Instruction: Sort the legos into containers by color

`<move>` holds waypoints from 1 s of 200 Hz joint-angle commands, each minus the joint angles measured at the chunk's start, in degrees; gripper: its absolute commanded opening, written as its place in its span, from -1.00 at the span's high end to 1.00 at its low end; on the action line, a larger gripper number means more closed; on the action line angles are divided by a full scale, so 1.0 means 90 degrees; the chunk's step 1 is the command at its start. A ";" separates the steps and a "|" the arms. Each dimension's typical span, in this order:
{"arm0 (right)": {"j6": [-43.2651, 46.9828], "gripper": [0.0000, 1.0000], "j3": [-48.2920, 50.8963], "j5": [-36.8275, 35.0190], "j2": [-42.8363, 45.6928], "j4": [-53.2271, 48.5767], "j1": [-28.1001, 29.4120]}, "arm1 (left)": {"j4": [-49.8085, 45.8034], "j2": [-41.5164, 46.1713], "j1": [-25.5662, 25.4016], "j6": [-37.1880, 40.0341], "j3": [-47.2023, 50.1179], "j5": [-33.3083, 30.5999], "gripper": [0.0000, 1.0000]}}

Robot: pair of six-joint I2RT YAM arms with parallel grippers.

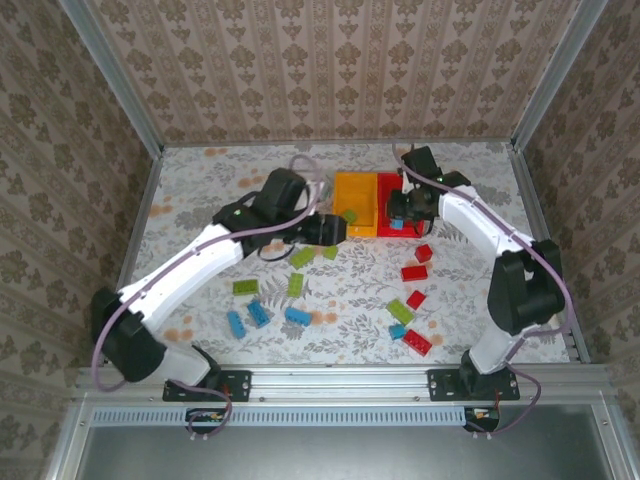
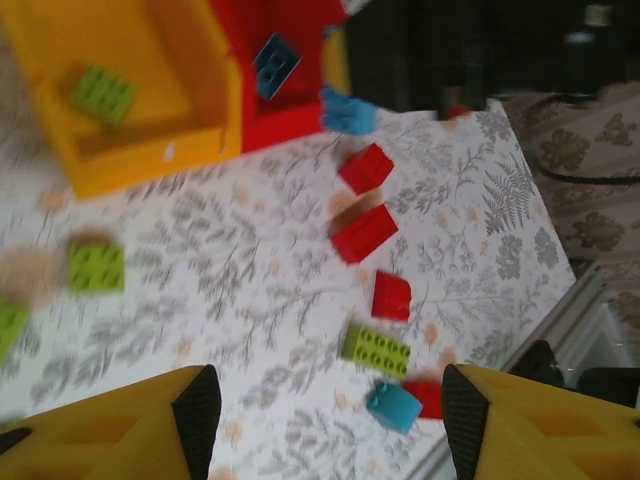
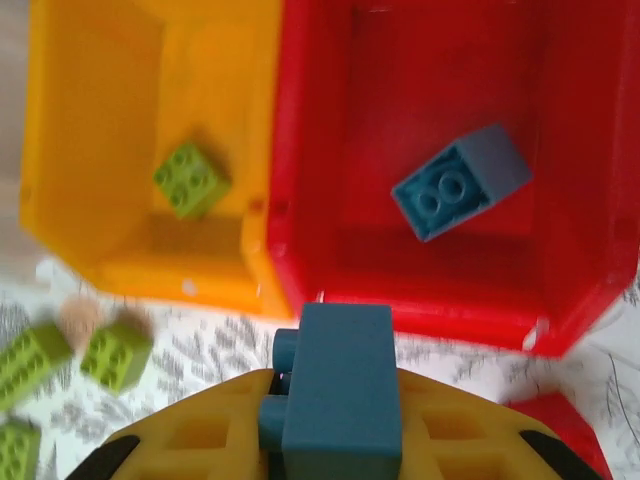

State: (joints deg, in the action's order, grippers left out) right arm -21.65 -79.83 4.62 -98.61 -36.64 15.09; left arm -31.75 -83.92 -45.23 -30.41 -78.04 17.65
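Gripping a light blue brick (image 3: 338, 375) with the right gripper (image 3: 330, 450), clenched tight on it, studs facing left; fingertips hidden behind the brick, its lower end cut off at the frame's edge. Just past it, beyond the near wall of the red bin (image 3: 560, 300), a second blue brick (image 3: 460, 182) lying askew on the red floor. Touching that bin on the left, the orange-yellow bin (image 3: 90, 240) with one lime green brick (image 3: 190, 178) inside. From the left wrist, all rather blurred: left gripper (image 2: 330, 420) spread wide and empty above the table (image 2: 250, 300), an edge green brick (image 2: 8, 330) sliced off at the left border. From above, nearest the arm bases, a red brick (image 1: 418, 343) by the table's near edge on the right and three blue bricks (image 1: 259, 313) together on the left; more red and green pieces scattered farther out; farthest, both grippers close by the two bins, much of the red bin covered by the right gripper.
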 commanded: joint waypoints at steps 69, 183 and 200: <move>-0.0832 0.40 -0.1262 0.0651 -0.1812 0.0354 -0.0532 | -0.0378 -0.1572 -0.0613 0.1139 -0.1711 -0.0781 -0.28; -0.0598 -0.09 -0.0569 0.0594 -0.0014 0.0785 -0.0471 | -0.0893 -0.0832 -0.0361 0.0920 -0.0770 -0.1412 -0.28; -0.0625 -0.11 0.0230 0.0779 0.0711 0.1423 -0.0417 | -0.1120 -0.0688 -0.0209 0.0865 -0.0546 -0.1492 -0.27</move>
State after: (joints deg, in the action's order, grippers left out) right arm -28.21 -85.03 9.74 -101.62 -30.46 10.55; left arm -37.67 -93.60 -49.04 -21.82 -85.38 6.72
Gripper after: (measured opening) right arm 0.549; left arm 0.637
